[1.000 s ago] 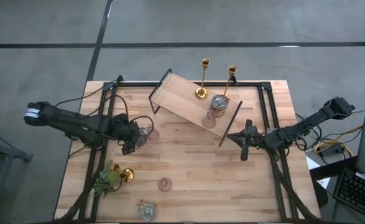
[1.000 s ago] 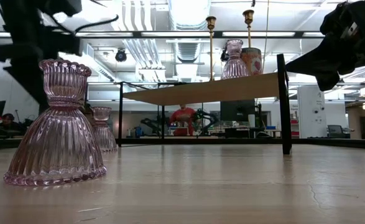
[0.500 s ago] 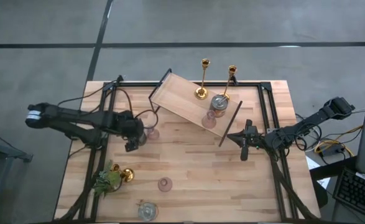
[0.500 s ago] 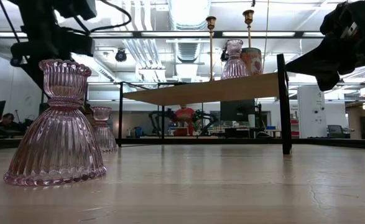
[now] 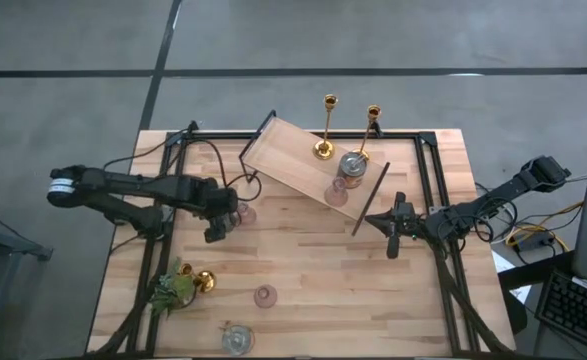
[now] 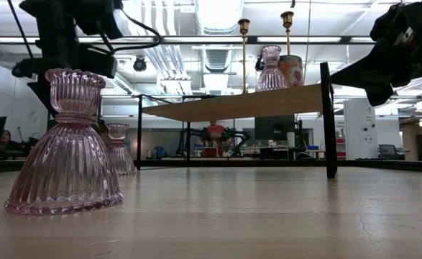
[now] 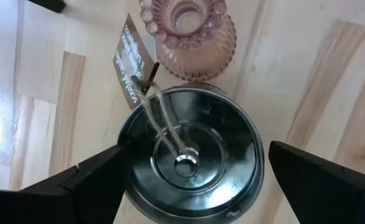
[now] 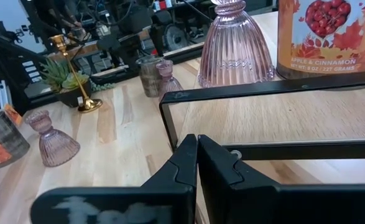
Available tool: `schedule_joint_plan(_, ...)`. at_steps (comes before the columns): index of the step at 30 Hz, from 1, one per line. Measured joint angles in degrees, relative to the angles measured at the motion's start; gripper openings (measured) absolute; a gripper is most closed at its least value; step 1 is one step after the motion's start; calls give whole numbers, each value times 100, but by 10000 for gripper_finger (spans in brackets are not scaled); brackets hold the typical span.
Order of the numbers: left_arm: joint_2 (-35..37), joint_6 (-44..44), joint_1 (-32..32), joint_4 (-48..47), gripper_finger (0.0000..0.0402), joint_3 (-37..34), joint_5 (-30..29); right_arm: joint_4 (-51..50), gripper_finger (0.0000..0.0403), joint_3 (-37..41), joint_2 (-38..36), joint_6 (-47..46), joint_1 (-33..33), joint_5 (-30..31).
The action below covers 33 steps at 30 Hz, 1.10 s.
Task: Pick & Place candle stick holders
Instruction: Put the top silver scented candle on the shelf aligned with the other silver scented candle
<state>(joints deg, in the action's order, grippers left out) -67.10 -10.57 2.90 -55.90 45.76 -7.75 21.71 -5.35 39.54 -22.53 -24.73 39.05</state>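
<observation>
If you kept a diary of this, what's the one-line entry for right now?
left gripper: open, straddling silvery holder beside pink cup | right gripper: shut, idle near shelf

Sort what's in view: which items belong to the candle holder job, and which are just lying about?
Job:
gold candlesticks
silvery holders
pink glass holders
wooden shelf, some holders on it
left pincer, open over a silvery holder

Lying about:
green plant
keyboard
right pincer, shut, beside the shelf
</observation>
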Motion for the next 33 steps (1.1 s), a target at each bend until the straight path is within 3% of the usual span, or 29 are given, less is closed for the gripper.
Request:
schedule_joint_plan(7,-139,0,0,44,376,8,-53,-2,8,10,2,0,0,0)
schedule_joint_plan(22,303,14,1,-455,376,404,13,9,8,66,2,-91,0,7)
schedule_joint_plan(28,264,259,370,-529,376,384,545,11,8,66,0,-91,2,11)
schedule_joint_plan(33,261,526,752,-610,376,375,632,17,8,66,2,-110,1,9)
